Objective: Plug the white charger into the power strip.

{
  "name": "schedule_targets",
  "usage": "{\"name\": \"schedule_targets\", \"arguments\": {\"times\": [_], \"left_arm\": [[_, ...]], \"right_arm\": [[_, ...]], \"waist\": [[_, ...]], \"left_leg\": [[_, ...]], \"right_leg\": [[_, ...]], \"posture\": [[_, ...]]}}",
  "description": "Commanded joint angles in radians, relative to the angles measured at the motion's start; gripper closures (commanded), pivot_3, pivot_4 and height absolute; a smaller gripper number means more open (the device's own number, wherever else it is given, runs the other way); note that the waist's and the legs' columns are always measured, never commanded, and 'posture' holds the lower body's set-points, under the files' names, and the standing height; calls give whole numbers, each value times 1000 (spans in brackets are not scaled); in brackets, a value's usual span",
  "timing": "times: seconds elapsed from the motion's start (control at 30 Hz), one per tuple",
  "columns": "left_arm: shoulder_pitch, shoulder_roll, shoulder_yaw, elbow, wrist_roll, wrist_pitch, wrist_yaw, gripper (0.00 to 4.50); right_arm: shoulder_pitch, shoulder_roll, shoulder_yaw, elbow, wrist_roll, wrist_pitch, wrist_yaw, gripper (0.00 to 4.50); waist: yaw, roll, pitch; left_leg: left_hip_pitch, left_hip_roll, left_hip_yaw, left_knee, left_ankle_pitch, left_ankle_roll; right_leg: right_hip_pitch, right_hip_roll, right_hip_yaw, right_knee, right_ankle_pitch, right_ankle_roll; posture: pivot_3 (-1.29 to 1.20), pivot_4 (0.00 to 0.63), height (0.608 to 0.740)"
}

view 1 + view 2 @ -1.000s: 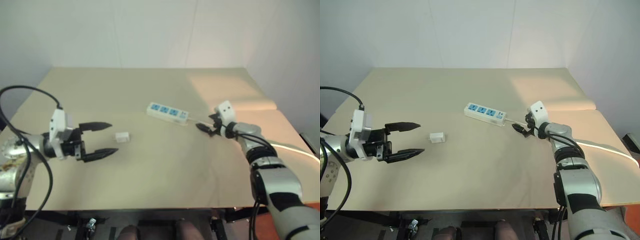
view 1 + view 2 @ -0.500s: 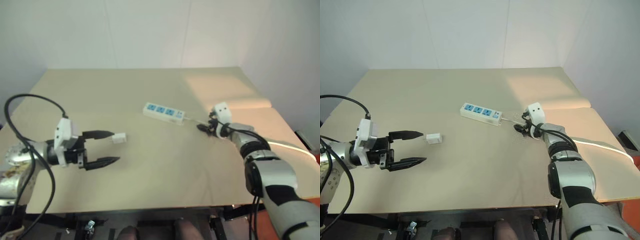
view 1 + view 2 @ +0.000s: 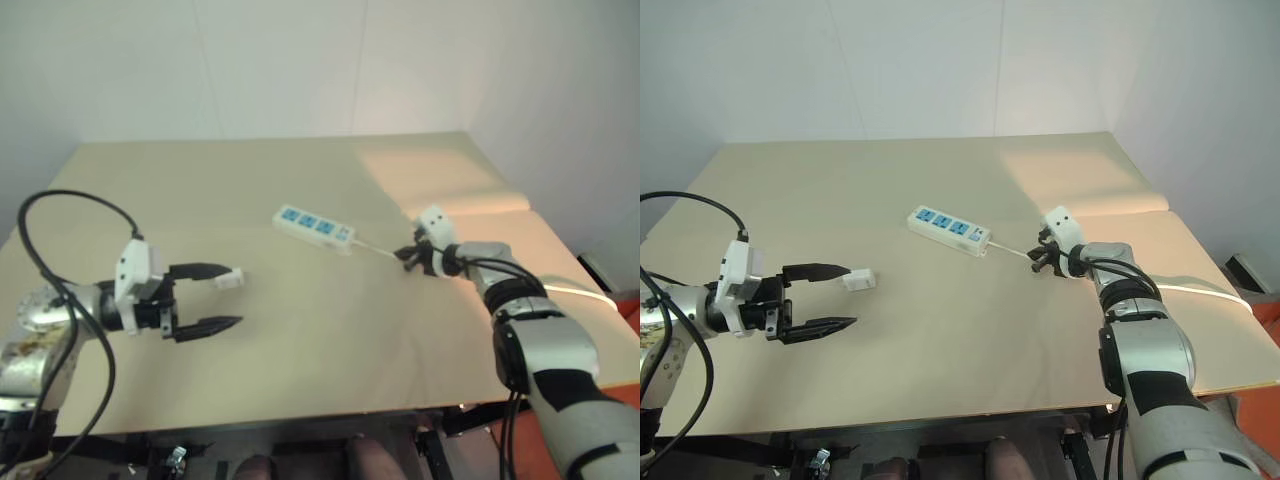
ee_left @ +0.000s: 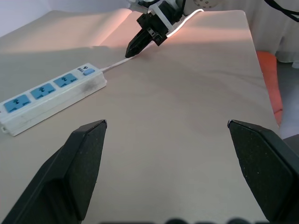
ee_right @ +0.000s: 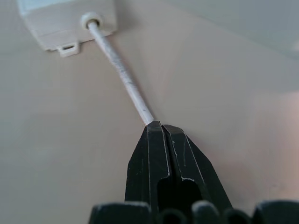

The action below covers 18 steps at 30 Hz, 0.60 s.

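A beige worktop (image 3: 940,330) is carrying a power strip (image 3: 947,229), which is lying flat near the middle with its three blue socket faces turned upward and nothing sitting in any of them. Its thin white cable (image 3: 1008,251) is running from the strip's end toward the robot's right side. The right end effector (image 3: 1038,263) is resting low on the worktop there, with its two black fingers (image 5: 166,154) pressed together and holding nothing, their tips just by the cable a little way from the strip. The white charger (image 3: 859,281) is lying on the worktop well apart from the strip, toward the robot's left. The left end effector (image 3: 830,297) is hovering with its black fingers (image 3: 820,270) spread wide and gripping nothing; the tip of its upper finger is sitting just beside the charger.
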<state>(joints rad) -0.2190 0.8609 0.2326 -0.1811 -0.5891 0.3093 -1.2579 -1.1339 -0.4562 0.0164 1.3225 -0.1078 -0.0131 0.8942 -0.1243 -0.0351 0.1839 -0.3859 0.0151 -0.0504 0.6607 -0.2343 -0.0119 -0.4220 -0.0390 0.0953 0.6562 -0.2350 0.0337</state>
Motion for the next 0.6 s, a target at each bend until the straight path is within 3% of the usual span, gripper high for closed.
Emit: {"name": "schedule_targets", "arguments": {"times": [0.03,0.17,0.27,0.5,0.53,0.6], "left_arm": [[-28,-2,-4,4,-3,-16,-5,0],[-44,-8,-21,12,0,-18,-7,0],[-47,-9,-26,16,3,-20,-6,0],[-36,-15,-28,17,11,-29,-3,0],[-36,-16,-30,17,12,-30,-3,0],[-40,-20,-34,19,17,-33,-3,0]], "right_arm": [[3,-2,20,-44,-19,-81,21,4471],[15,-8,17,-40,-23,-137,24,4471],[17,-17,18,-36,-28,-149,37,3822],[13,-11,1,-34,-30,-161,-87,1424],[12,-10,4,-30,-33,-155,-90,1182],[11,-6,8,-21,-35,-127,-88,1182]], "waist": [[-1,0,0],[0,0,0],[1,0,0],[1,0,0],[1,0,0],[1,0,0]], "left_leg": [[0,0,0,0,0,0],[0,0,0,0,0,0],[-1,0,0,0,0,0],[-1,-1,0,0,0,0],[-1,-1,0,0,0,0],[-1,-1,0,0,0,0]], "right_leg": [[0,0,0,0,0,0],[0,0,0,0,0,0],[-1,0,0,0,0,0],[-1,-1,0,0,0,0],[-1,-1,0,0,0,0],[-1,-1,0,0,0,0]], "posture": [[0,150,740],[0,150,740],[0,150,740],[0,150,740],[0,150,740],[0,150,740]]}}
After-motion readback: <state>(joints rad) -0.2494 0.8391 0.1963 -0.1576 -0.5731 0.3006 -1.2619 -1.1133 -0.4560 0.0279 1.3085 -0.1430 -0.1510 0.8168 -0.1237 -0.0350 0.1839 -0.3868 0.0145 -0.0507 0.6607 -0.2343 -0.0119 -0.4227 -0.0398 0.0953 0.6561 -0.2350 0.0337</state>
